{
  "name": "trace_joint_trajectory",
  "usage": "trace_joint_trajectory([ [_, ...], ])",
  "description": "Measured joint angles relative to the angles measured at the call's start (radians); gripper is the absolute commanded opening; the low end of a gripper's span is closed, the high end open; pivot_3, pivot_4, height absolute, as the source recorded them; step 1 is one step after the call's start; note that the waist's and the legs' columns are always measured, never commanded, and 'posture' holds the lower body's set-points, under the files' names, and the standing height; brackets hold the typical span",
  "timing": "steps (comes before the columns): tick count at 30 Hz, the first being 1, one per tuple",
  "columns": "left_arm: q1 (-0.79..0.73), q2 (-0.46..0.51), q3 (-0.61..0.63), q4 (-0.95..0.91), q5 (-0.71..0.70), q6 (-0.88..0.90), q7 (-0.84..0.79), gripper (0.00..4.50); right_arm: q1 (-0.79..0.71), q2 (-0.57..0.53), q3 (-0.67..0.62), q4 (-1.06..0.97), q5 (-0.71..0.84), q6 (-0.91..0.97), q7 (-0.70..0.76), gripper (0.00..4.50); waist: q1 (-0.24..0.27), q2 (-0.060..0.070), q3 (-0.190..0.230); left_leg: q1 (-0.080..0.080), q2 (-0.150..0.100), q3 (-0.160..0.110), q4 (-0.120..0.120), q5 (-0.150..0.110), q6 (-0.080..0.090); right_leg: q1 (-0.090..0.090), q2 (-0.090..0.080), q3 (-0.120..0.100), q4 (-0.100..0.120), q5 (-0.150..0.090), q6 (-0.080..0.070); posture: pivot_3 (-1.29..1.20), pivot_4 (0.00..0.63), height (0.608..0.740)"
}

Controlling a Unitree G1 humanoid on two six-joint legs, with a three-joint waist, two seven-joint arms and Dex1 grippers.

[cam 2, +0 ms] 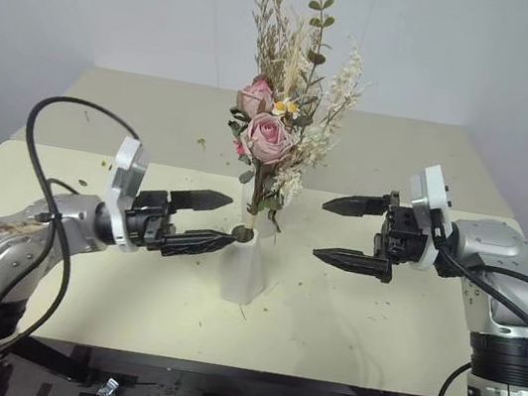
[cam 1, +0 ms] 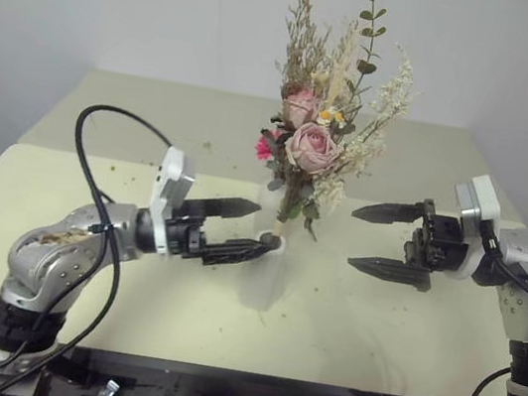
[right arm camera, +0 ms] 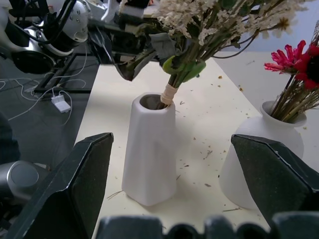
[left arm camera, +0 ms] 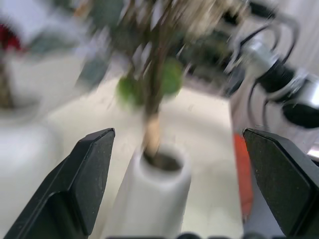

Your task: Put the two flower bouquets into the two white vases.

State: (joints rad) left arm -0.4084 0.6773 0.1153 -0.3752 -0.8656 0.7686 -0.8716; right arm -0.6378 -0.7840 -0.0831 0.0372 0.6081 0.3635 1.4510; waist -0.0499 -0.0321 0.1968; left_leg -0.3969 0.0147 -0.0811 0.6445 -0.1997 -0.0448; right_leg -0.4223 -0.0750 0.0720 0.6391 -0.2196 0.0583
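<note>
The tapered white vase [cam 1: 262, 276] stands mid-table and holds the pale pink rose bouquet [cam 1: 310, 145], upright. Behind it the rounded white vase [right arm camera: 260, 155] holds the dried-grass bouquet, whose magenta bloom [right arm camera: 294, 56] shows beside the roses. My left gripper [cam 1: 270, 225] is open and level at the tapered vase's neck from the left, its lower fingertip close against the rim; I cannot tell whether it touches. My right gripper [cam 1: 351, 236] hangs open to the right of the vases, pointing at them, with nothing between its fingers.
The cream table [cam 1: 404, 331] carries scattered dried plant crumbs around the vases. Its front edge runs just under both arms. A black cable loops over my left arm. A plain wall rises behind the table.
</note>
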Motion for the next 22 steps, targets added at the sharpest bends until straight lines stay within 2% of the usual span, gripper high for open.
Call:
trace_joint_trajectory([
  [4, 0.117, 0.109, 0.108, 0.002, 0.003, -0.003, -0.038, 4.47, 0.002, -0.007, 0.002, 0.005, -0.011, 0.0, 0.0, 4.5, -0.001, 0.0, 0.0, 0.0, 0.0, 0.0, 0.0, 0.0, 0.0, -0.001, 0.0, 0.0, 0.0, -0.001, -0.001, 0.0, 0.15, 0.74],
  [9, 0.201, 0.185, 0.258, -0.001, 0.0, -0.007, -0.065, 4.47, 0.01, -0.016, -0.001, 0.011, -0.017, 0.0, -0.014, 4.5, 0.008, 0.0, 0.0, 0.0, 0.0, 0.0, 0.0, 0.0, 0.0, -0.001, 0.0, -0.001, 0.0, -0.001, -0.001, 0.0, 0.15, 0.74],
  [16, 0.287, 0.219, 0.381, -0.021, -0.007, -0.009, -0.08, 4.47, 0.067, -0.053, -0.017, 0.009, -0.016, 0.005, -0.038, 4.5, 0.007, 0.0, 0.0, -0.001, 0.0, 0.0, 0.0, 0.0, 0.0, -0.001, 0.0, -0.001, -0.001, -0.001, -0.001, 0.0, 0.15, 0.74],
  [22, 0.316, 0.219, 0.422, -0.077, -0.046, -0.005, -0.059, 4.47, 0.102, -0.076, -0.051, 0.009, -0.016, 0.01, -0.06, 4.5, 0.006, 0.0, 0.0, 0.0, 0.001, 0.001, 0.0, 0.0, 0.0, -0.001, 0.0, -0.001, 0.0, -0.001, -0.001, 0.0, 0.15, 0.74],
])
